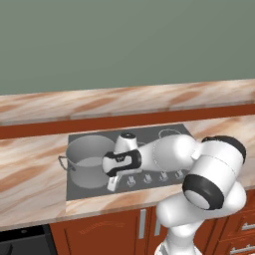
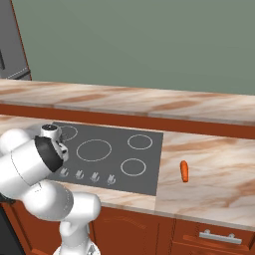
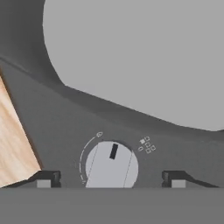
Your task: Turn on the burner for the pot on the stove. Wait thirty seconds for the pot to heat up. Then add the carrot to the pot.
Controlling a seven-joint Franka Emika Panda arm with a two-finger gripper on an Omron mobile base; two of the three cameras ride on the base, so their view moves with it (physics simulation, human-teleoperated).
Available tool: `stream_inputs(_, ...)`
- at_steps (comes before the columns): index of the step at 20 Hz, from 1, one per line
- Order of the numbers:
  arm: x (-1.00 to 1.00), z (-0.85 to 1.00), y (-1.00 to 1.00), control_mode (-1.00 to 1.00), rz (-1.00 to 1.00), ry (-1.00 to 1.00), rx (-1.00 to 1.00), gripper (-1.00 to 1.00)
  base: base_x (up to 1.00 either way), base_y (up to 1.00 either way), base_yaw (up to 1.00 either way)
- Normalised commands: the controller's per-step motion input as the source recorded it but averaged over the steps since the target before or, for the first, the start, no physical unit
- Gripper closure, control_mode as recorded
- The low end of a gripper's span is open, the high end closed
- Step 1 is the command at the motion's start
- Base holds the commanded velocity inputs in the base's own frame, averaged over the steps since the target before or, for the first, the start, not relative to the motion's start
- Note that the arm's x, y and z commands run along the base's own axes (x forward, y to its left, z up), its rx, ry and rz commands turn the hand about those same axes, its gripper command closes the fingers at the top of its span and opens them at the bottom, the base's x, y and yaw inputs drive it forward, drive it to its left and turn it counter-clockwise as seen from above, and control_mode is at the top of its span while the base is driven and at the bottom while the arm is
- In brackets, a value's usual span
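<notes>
Pot [image 1: 88, 160] partly hidden behind arm, hand [image 3: 110, 178] spread wide around stove knob [image 3: 112, 165], gripping nothing.

Grey pot [image 1: 89, 160], orange carrot [image 2: 185, 171]

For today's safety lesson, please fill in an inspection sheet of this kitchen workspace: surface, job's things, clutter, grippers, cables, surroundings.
Surface: marbled beige counter with inset flat dark grey cooktop.
Job's things: wide grey metal stockpot on the cooktop's left; small orange carrot lying on the counter right of the cooktop; silver knob below the gripper.
Clutter: nothing seen.
Grippers: two-finger gripper open, straddling the knob.
Cables: nothing seen.
Surroundings: green-grey wall, red-brown cabinets.
</notes>
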Motion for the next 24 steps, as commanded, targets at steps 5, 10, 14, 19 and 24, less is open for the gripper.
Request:
stream_inputs(5,-0.15,0.3,-0.3,-1.0,-0.01,0.06,0.0,-1.0,0.0,0.0,0.0)
stream_inputs(10,-0.05,0.37,-0.25,-1.0,-0.04,0.1,0.0,-1.0,0.0,0.0,0.0)
stream_inputs(14,0.0,0.29,-0.18,-1.0,-0.08,0.15,0.0,-1.0,0.0,0.0,0.0)
stream_inputs(19,0.0,0.17,-0.13,-1.0,-0.16,0.15,0.0,-1.0,0.0,0.0,0.0)
stream_inputs(24,0.0,0.05,-0.16,-1.0,-0.18,0.06,-0.01,-1.0,0.0,0.0,0.0)
